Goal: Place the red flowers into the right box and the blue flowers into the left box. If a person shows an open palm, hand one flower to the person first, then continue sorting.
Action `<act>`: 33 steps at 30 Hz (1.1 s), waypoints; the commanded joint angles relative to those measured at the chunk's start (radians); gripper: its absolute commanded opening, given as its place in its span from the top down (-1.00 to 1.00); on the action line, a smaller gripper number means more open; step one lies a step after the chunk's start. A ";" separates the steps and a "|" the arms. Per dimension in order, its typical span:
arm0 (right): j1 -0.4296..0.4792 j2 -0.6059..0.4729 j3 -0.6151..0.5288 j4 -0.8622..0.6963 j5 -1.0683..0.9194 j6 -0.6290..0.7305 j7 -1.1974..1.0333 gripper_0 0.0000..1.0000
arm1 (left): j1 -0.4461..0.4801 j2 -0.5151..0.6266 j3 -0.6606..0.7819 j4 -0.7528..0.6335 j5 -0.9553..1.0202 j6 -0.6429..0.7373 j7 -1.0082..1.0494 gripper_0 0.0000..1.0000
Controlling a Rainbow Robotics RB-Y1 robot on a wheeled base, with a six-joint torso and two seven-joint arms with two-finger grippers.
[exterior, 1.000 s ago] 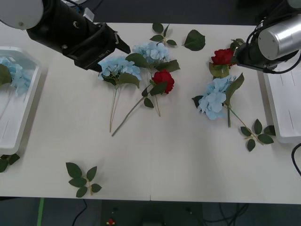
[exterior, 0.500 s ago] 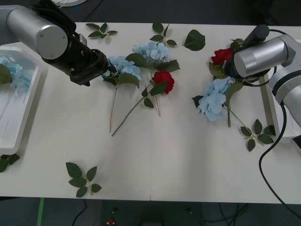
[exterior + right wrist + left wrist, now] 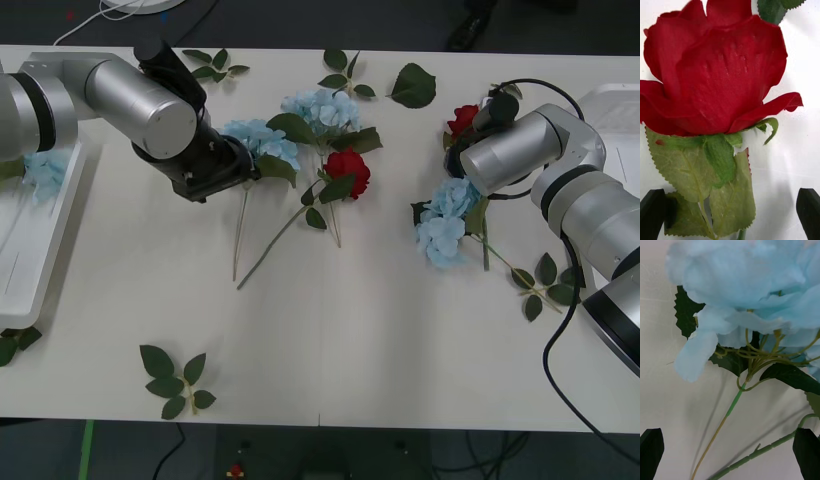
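Observation:
My left gripper [image 3: 236, 163] hangs low over the stem side of a blue flower [image 3: 256, 138]. In the left wrist view its black fingers [image 3: 651, 450] stand open on either side of the thin green stem [image 3: 733, 405], below the pale blue head [image 3: 745, 281]. My right gripper [image 3: 468, 138] is down at a red flower [image 3: 463, 119]. The right wrist view has its fingers [image 3: 808, 210] open beside the leaves under the rose head [image 3: 715, 75]. The left box [image 3: 45, 255] holds one blue flower [image 3: 40, 168]. A corner of the right box [image 3: 618, 103] shows behind the right arm.
Mid-table lie another blue flower [image 3: 320, 108] and a red rose [image 3: 348, 168] with crossed stems. A blue cluster [image 3: 445, 222] lies just under the right arm. Loose leaf sprigs [image 3: 178, 380] [image 3: 413, 85] [image 3: 545, 285] are scattered about.
Both arms have come down and inward: the left onto the blue flower's stem, the right onto the rose at the right. The blue cluster beside the right arm has shifted slightly.

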State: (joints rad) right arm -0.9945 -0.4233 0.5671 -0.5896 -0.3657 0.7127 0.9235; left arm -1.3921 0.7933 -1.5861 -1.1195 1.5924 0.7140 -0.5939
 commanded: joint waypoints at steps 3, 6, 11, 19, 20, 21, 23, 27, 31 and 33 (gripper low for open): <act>-0.041 0.018 0.005 0.004 -0.010 -0.009 0.049 1.00 | -0.059 -0.036 -0.066 0.017 -0.029 -0.022 -0.037 -1.00; -0.041 0.012 0.004 0.007 -0.007 -0.009 0.049 1.00 | -0.061 -0.046 -0.089 0.020 -0.031 -0.033 -0.037 -1.00; -0.041 0.001 0.004 0.013 0.005 -0.009 0.055 1.00 | -0.059 -0.078 -0.120 0.035 -0.034 -0.053 -0.035 -1.00; -0.042 -0.003 0.004 0.011 0.016 -0.009 0.063 1.00 | -0.059 -0.151 -0.141 0.101 -0.063 -0.053 -0.034 -1.00; -0.042 -0.003 0.004 0.013 0.019 -0.009 0.064 1.00 | -0.059 -0.155 -0.143 0.109 -0.065 -0.053 -0.032 -1.00; -0.047 -0.008 0.005 0.011 0.021 -0.009 0.069 1.00 | -0.059 -0.163 -0.143 0.119 -0.068 -0.053 -0.034 -1.00; -0.049 -0.017 0.005 0.008 0.021 -0.009 0.081 1.00 | -0.059 -0.177 -0.143 0.136 -0.074 -0.053 -0.035 -1.00; -0.050 -0.055 -0.009 -0.019 -0.013 -0.005 0.158 1.00 | -0.059 -0.197 -0.153 0.161 -0.106 -0.053 -0.038 -1.00; -0.049 -0.115 -0.023 -0.102 -0.084 0.054 0.242 1.00 | -0.059 -0.198 -0.181 0.164 -0.135 -0.053 -0.037 -1.00; -0.049 -0.149 -0.023 -0.159 -0.125 0.087 0.271 1.00 | -0.059 -0.198 -0.199 0.165 -0.140 -0.056 -0.037 -1.00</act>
State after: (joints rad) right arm -0.9952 -0.4860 0.5661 -0.6448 -0.4462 0.7664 1.1444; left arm -1.3921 0.6084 -1.7451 -0.9683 1.4694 0.6717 -0.5940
